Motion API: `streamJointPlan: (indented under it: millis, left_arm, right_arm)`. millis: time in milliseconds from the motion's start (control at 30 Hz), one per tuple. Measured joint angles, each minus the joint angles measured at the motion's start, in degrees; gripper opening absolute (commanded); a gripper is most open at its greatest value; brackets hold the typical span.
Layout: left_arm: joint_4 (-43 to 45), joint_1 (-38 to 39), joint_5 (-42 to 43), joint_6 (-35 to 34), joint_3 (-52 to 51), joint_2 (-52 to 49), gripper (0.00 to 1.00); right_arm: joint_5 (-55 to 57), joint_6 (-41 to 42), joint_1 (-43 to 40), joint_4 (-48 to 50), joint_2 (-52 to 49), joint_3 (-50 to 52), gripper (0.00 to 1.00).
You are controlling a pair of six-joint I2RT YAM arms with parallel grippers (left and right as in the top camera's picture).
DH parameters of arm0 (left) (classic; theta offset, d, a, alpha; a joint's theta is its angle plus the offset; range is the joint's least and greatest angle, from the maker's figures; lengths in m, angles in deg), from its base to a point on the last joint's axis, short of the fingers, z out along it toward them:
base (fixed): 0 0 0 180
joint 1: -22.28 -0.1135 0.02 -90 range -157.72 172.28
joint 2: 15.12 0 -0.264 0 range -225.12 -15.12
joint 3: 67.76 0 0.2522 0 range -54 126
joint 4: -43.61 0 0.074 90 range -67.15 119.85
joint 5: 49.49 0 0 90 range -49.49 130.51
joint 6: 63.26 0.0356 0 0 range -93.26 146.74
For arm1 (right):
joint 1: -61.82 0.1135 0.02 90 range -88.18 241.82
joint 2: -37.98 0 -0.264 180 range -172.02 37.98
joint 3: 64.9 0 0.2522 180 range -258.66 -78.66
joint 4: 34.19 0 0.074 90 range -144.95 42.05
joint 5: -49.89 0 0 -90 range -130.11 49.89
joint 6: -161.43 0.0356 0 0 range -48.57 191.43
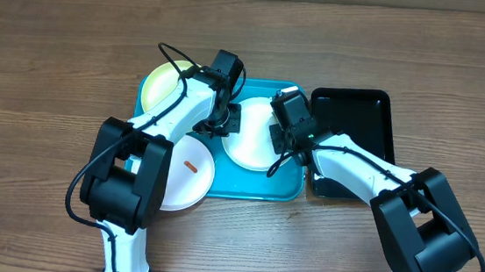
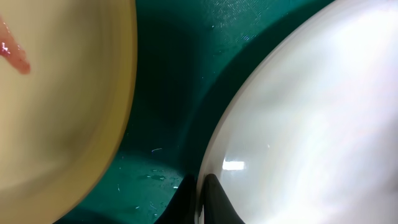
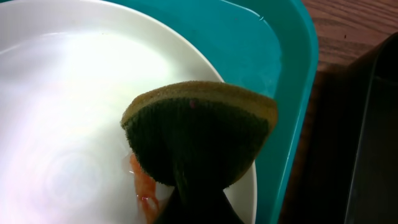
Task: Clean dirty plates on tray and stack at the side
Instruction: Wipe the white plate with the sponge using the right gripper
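White plate (image 3: 68, 93) on tray (image 3: 292, 74), left hand (image 2: 200, 190) pinching its rim, right hand (image 3: 189, 208) pinching sponge (image 3: 199, 130)

overhead: we look straight down, far, whole table (image 1: 58, 32).
left wrist: close-up, white plate (image 2: 311, 93), 9 o'clock rim.
right wrist: close-up, same plate, 3 o'clock rim.

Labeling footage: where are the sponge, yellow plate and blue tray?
sponge (image 3: 199, 134), right wrist view, its dark face.
yellow plate (image 2: 56, 106), left wrist view, its inner surface.
blue tray (image 1: 256, 187), overhead view, bare front edge.
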Motion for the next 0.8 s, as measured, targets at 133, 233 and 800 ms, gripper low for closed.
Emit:
streamJointPlan:
  millis: [133,233,800]
  left_arm:
    - [0.0,-0.02,0.0,0.02,0.0,0.0,0.04]
    - [-0.02,0.0,-0.02,0.02,0.0,0.0,0.04]
    - [-0.07,-0.02,0.0,0.02,0.0,0.0,0.04]
  right_arm:
    - [-0.46,0.02,0.0,0.87,-1.31,0.0,0.04]
    - [-1.75,0.0,-0.04,1.99,-2.71,-0.11,0.04]
    - [-9.14,0.0,-1.18,0.61,-2.89,-0.92,0.04]
